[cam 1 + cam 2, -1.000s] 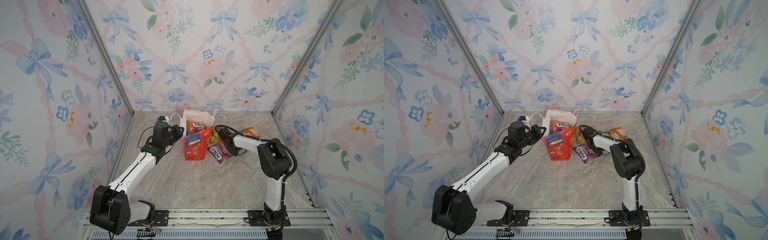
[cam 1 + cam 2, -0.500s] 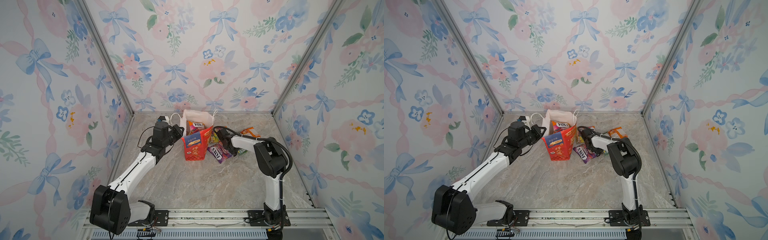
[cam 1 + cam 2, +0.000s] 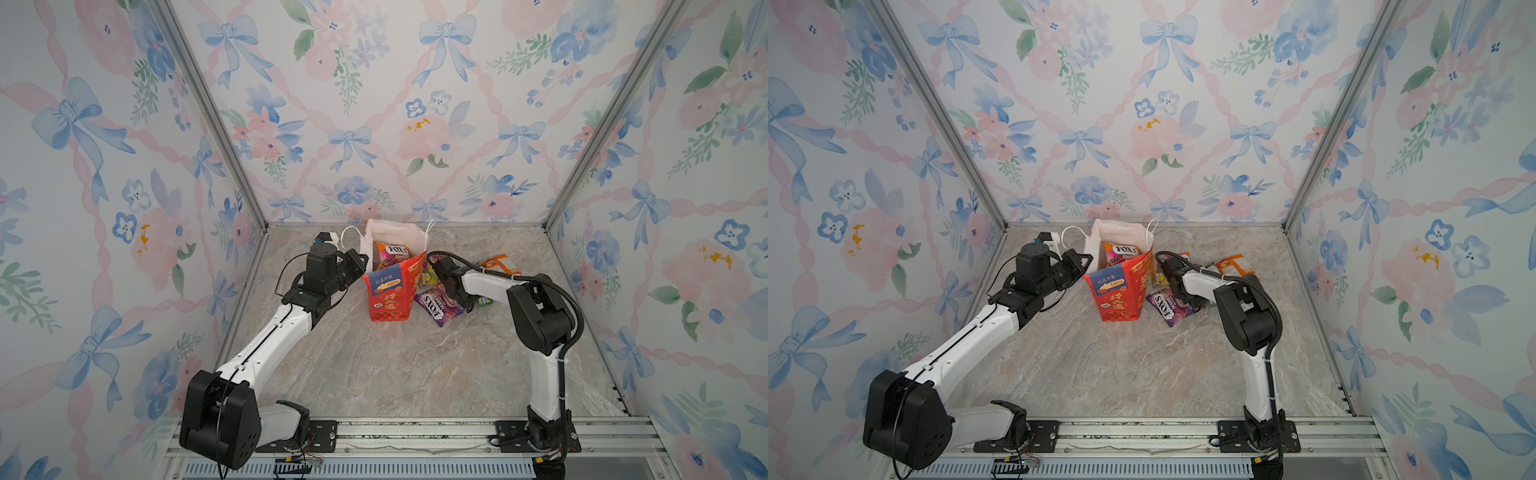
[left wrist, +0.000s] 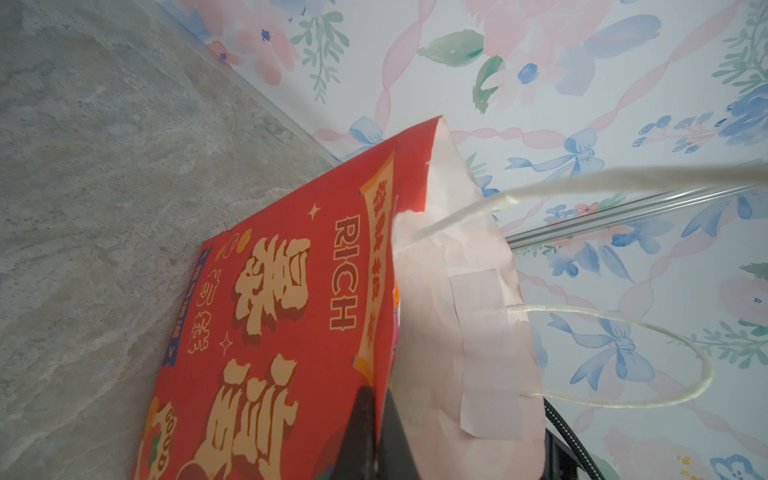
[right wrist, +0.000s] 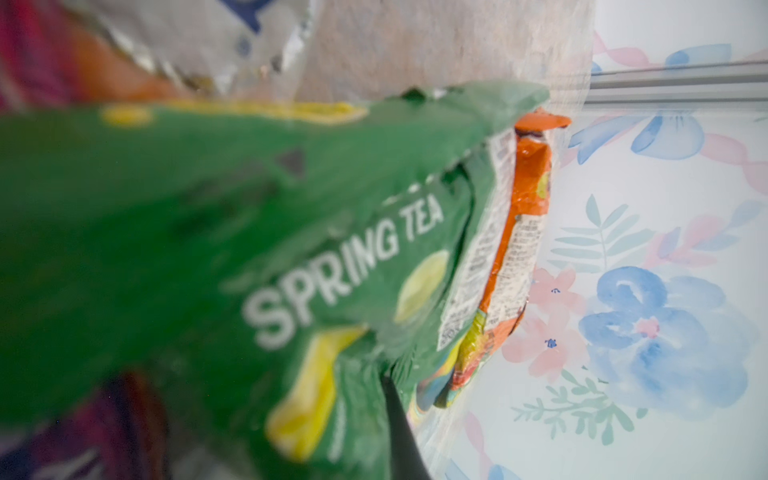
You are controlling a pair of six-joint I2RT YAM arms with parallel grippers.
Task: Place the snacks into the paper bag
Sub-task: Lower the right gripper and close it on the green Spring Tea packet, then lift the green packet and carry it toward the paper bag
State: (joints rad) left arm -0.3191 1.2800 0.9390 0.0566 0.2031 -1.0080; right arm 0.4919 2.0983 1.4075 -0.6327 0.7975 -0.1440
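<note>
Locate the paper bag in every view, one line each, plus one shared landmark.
In a top view: paper bag upright, mid-floor.
In a top view: paper bag mid-floor, upright.
Left wrist: red face fills the lower middle.
Right wrist: not recognisable; green packet fills it.
Landmark: left gripper clamped on its rim.

Grey-beige marble-pattern tabletop (image 3: 395,365) is boxed in on three sides by wall panels in floral wallpaper with blue bows and pink flowers (image 3: 374,104). Silver metal corner posts (image 3: 210,108) run up both back corners. A silver slotted aluminium rail (image 3: 415,432) spans the near edge.
</note>
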